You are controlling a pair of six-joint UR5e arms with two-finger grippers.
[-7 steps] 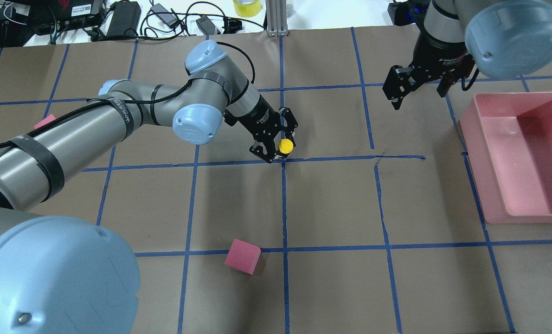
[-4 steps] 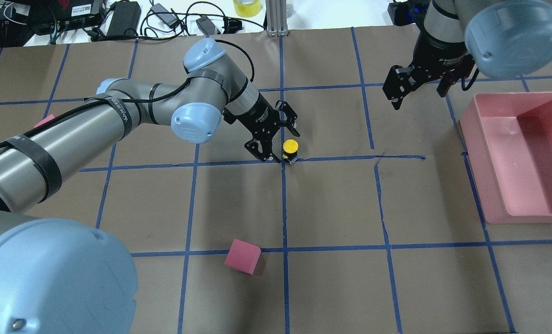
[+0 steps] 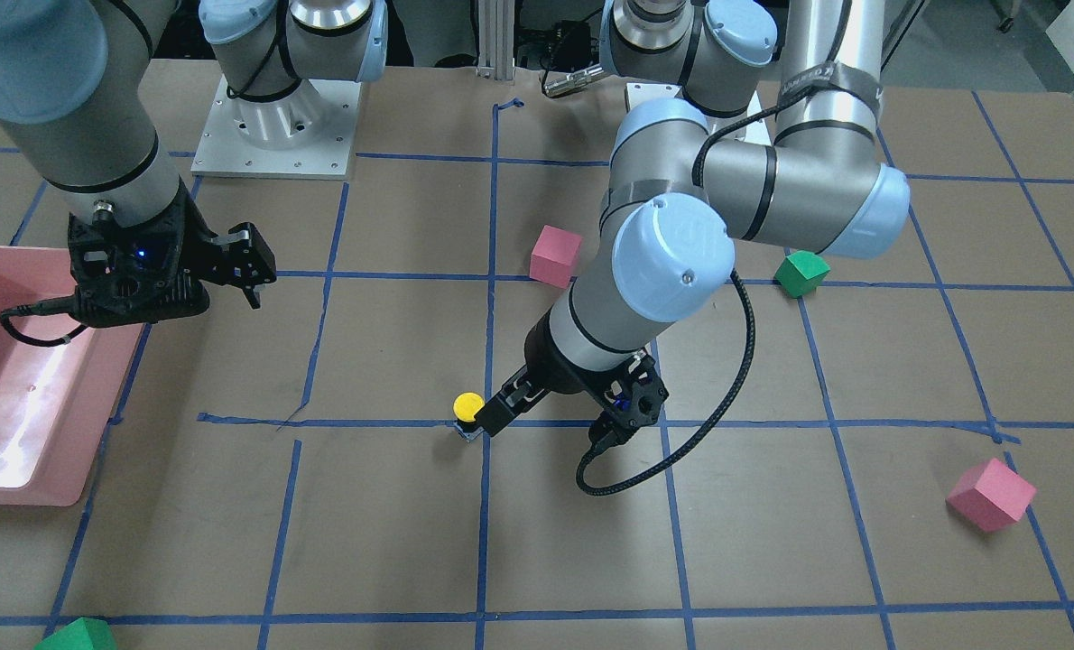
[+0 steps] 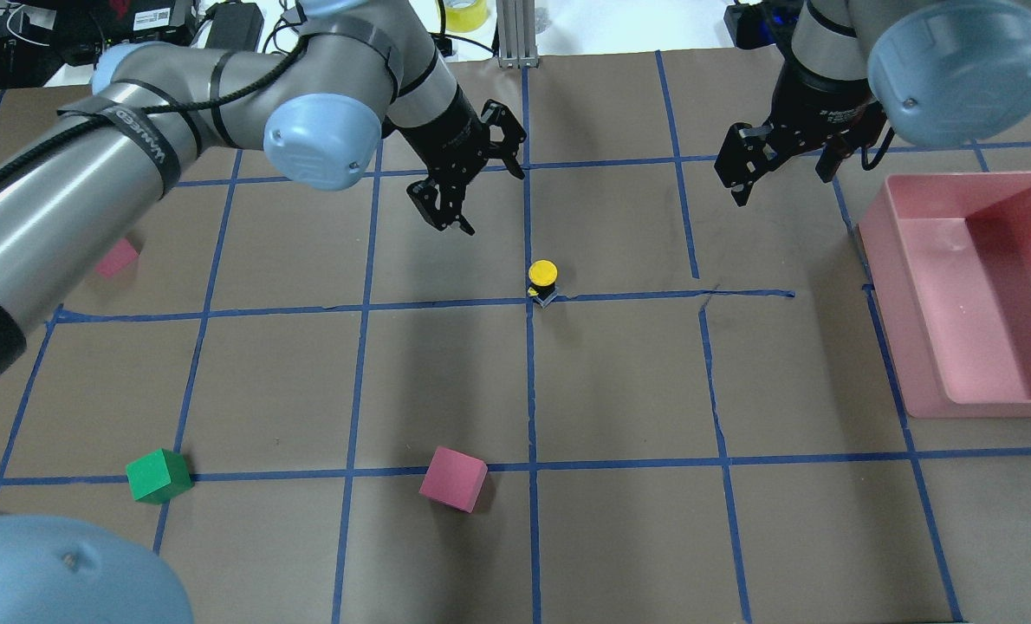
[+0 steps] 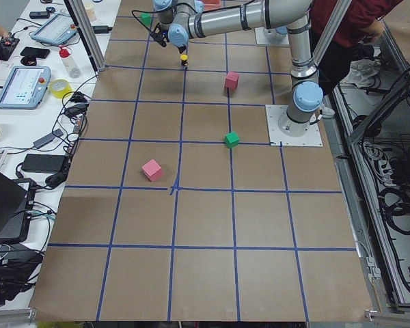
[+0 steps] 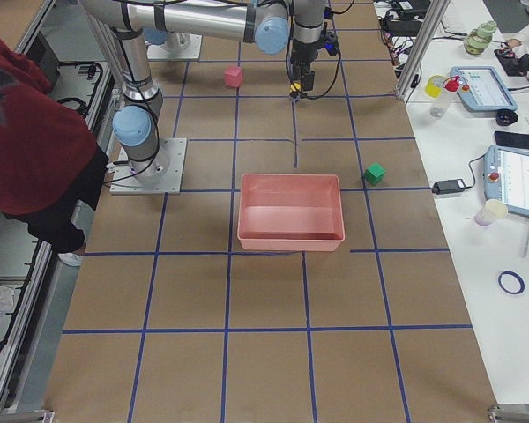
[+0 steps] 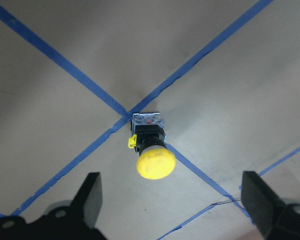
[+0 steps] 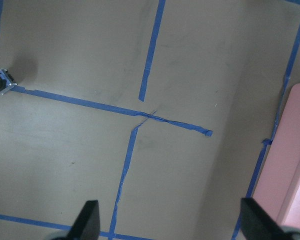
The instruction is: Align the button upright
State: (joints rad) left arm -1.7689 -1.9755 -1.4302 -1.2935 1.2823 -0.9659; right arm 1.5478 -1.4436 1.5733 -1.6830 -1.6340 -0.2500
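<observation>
The button (image 4: 542, 276) stands upright on a blue tape crossing, yellow cap on top and boxy base on the paper. It also shows in the front view (image 3: 467, 406) and the left wrist view (image 7: 155, 155). My left gripper (image 4: 491, 199) is open and empty. In the overhead view it hangs apart from the button, up and to the left. In the left wrist view (image 7: 173, 212) its fingers are spread wide with the button between and beyond them, untouched. My right gripper (image 4: 784, 186) is open and empty at the far right, over bare paper (image 8: 167, 220).
A pink bin (image 4: 914, 260) stands at the right edge. A pink cube (image 4: 453, 478) and a green cube (image 4: 158, 475) lie near the front, and another pink cube (image 4: 117, 257) lies at the left. Cables and gear line the far edge.
My left gripper was shut on the button, then opened and let it go standing upright. It has since pulled up and a little away. The right arm has not moved.
</observation>
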